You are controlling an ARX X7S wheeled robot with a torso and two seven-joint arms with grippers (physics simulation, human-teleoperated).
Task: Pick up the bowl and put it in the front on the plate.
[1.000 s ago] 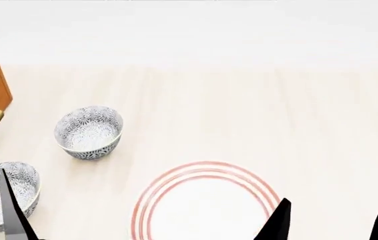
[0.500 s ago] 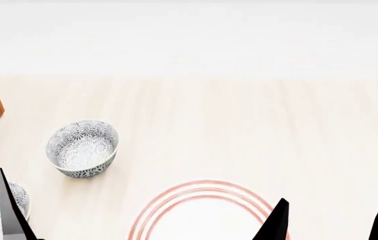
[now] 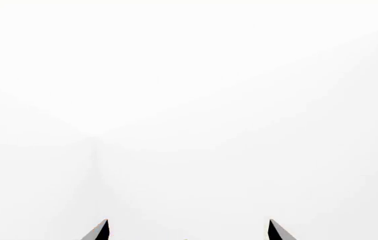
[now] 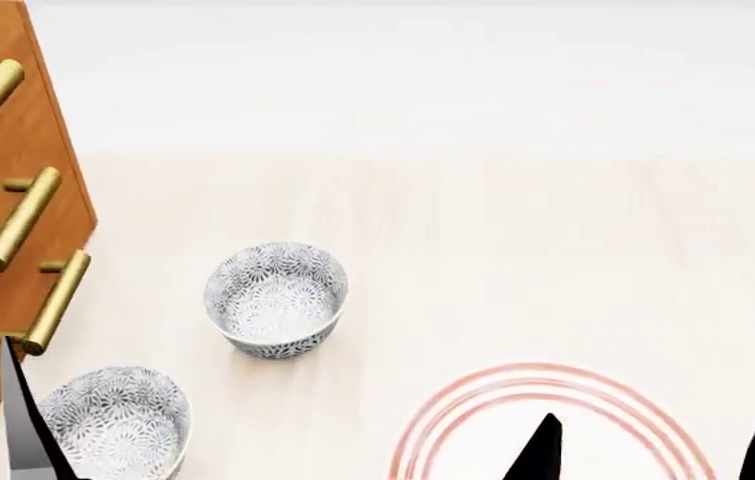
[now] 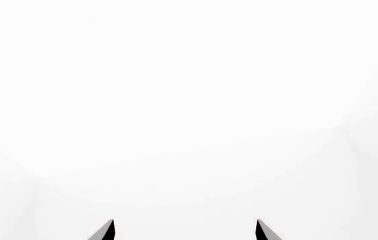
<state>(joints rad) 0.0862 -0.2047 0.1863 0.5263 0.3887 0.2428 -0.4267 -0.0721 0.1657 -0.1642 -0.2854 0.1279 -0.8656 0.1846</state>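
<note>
Two small flower-patterned bowls stand on the light wooden top in the head view: one bowl (image 4: 276, 298) left of the middle, another bowl (image 4: 116, 422) at the near left. The plate (image 4: 484, 400) with red rings lies at the near right, cut off by the view's lower edge. My right gripper (image 4: 653, 432) hangs open over the plate with nothing between its fingers. One finger (image 4: 20, 430) of my left gripper shows beside the near-left bowl. In the wrist views the left gripper (image 3: 189, 223) and the right gripper (image 5: 184, 223) stand open against plain white.
A brown wooden cabinet (image 4: 10, 130) with brass bar handles (image 4: 24, 220) stands along the left side, close to the two bowls. The wooden top (image 4: 551, 250) runs back to a white wall.
The head view has swung left: bowls and plate sit further right in the picture, and much more of the cabinet shows. Both grippers keep their places in the view and stay open.
</note>
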